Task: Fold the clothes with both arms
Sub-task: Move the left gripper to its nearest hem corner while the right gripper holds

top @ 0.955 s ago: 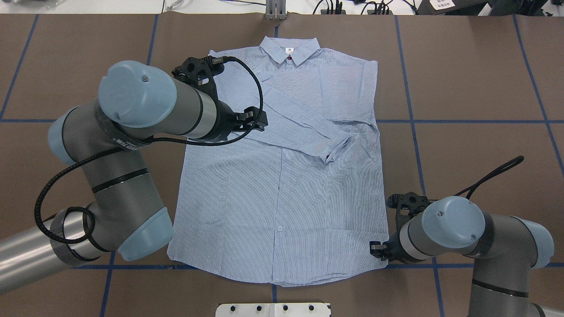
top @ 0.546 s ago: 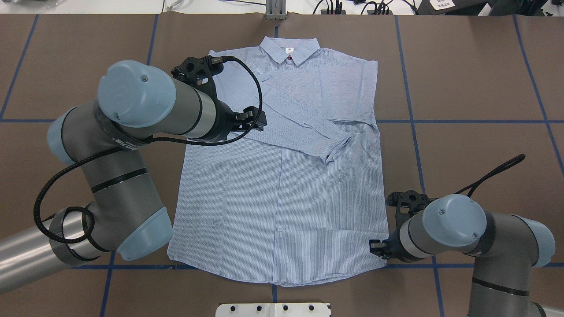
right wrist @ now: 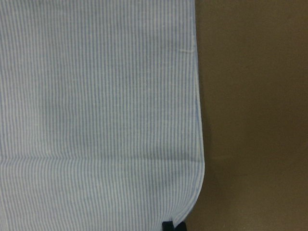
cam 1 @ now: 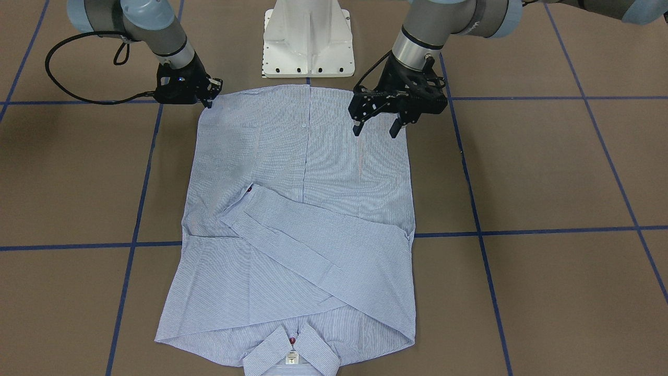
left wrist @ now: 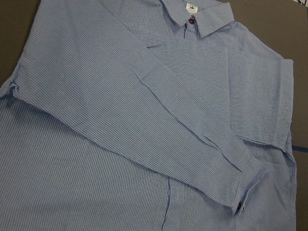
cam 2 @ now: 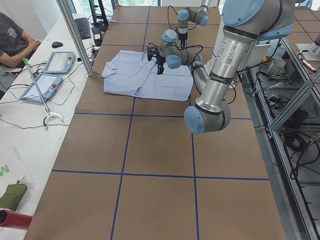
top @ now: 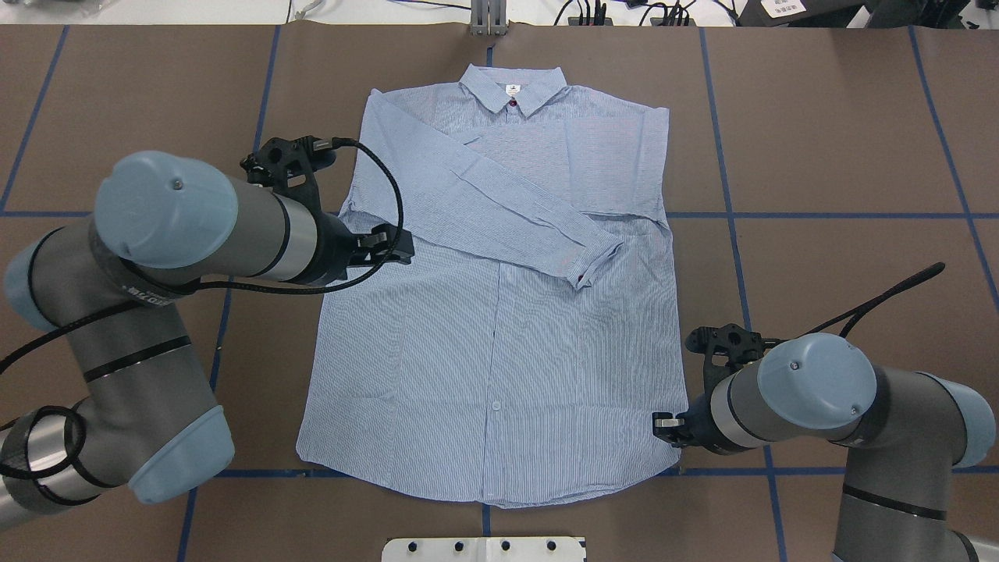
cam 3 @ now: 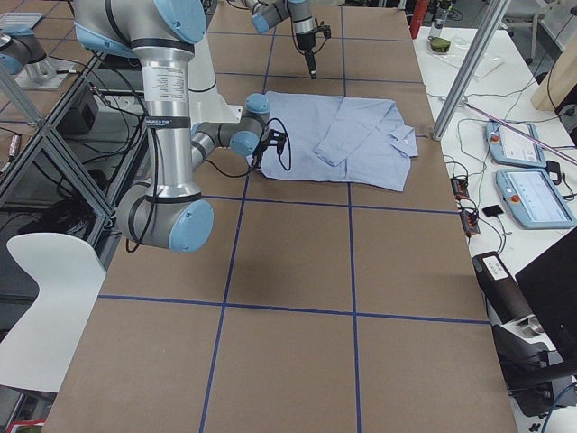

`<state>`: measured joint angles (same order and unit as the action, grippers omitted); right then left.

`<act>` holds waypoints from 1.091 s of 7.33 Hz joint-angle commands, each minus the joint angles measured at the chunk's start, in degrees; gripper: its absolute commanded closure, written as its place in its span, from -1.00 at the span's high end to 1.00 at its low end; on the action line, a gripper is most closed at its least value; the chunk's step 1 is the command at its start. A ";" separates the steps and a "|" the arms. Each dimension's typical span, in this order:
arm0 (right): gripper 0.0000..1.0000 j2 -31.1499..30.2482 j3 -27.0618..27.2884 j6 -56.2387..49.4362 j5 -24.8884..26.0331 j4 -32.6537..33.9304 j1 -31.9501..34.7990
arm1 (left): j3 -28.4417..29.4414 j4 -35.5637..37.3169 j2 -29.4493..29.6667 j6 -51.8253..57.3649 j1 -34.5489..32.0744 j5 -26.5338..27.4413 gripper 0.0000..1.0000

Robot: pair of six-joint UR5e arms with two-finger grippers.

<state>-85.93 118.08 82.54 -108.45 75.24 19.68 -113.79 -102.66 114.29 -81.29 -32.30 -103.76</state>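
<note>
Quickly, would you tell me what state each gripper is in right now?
Left gripper: open, empty, above the shirt.
Right gripper: at the shirt's hem corner; cannot tell.

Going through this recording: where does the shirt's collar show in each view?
Front-facing: collar at bottom centre.
Overhead: top centre.
Exterior left: too small to pick out; it lies at the shirt's left edge.
Exterior right: at the shirt's right end.
Left wrist: top edge, right of centre.
Right wrist: not in it, only the hem corner.
Shared landmark: the red button at the collar's front.
</note>
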 commanded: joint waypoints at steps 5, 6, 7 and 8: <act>-1.00 1.73 1.27 -0.01 -0.01 -0.10 2.29 | 0.06 0.70 -11.10 -0.19 11.10 3.82 0.76; -1.00 1.73 1.27 -0.01 -0.18 -0.10 2.46 | 0.15 2.18 -11.19 -0.27 12.16 4.52 0.73; -1.00 1.73 1.27 -0.01 -0.27 -0.10 2.55 | 0.32 2.90 -11.11 -0.27 12.78 4.53 0.70; -1.00 1.73 1.27 -0.01 -0.27 -0.10 2.55 | 1.46 2.90 -11.11 -0.27 13.40 4.88 0.64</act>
<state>-84.21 119.35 82.53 -108.66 75.15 22.17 -113.29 -100.21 103.24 -81.55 -19.79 -99.27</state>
